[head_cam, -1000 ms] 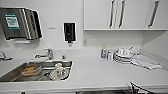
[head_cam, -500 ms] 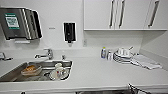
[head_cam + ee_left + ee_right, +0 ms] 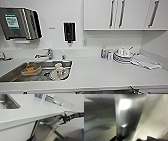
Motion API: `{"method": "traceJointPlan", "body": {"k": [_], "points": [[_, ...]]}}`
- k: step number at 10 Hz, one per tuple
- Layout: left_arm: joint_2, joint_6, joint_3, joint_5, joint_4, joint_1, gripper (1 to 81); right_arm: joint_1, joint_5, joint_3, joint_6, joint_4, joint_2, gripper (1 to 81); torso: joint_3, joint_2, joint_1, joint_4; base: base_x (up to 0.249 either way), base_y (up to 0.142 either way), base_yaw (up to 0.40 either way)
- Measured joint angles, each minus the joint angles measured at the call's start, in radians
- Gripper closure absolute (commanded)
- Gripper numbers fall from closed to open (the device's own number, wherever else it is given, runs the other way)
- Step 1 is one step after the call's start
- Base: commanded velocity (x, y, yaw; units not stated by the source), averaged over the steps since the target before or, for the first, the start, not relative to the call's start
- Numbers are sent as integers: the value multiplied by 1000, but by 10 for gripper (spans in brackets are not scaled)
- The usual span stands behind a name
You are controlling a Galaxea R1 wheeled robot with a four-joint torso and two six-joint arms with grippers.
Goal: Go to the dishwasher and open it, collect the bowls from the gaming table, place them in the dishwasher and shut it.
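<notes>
Steel dishwasher [image 3: 50,120] door tilts ajar beneath the white surface [image 3: 107,72] edge; sink [image 3: 15,75] alongside; end effector grip unclear.

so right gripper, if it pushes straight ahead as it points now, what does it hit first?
Most likely the dishwasher's bar handle: in the right wrist view the shiny bar sits dead ahead and very close. Depth is hard to judge, so contact may already exist.

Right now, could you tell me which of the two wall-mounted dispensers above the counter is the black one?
The small soap dispenser, fixed to the wall right of the tap. The other, the wide paper towel dispenser on the far left, is metallic grey with a green label.
</notes>
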Motion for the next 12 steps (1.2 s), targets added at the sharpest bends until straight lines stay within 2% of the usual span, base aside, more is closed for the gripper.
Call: {"method": "traceJointPlan", "body": {"k": [5, 12], "points": [[5, 0, -13, 0, 0, 0, 10, 0, 4, 22, 2, -17, -37, 10, 0, 0, 0, 0, 0, 0, 0], [7, 0, -14, 0, 0, 0, 10, 0, 2, 22, 5, -17, -36, 10, 0, 0, 0, 0, 0, 0, 0]]}}
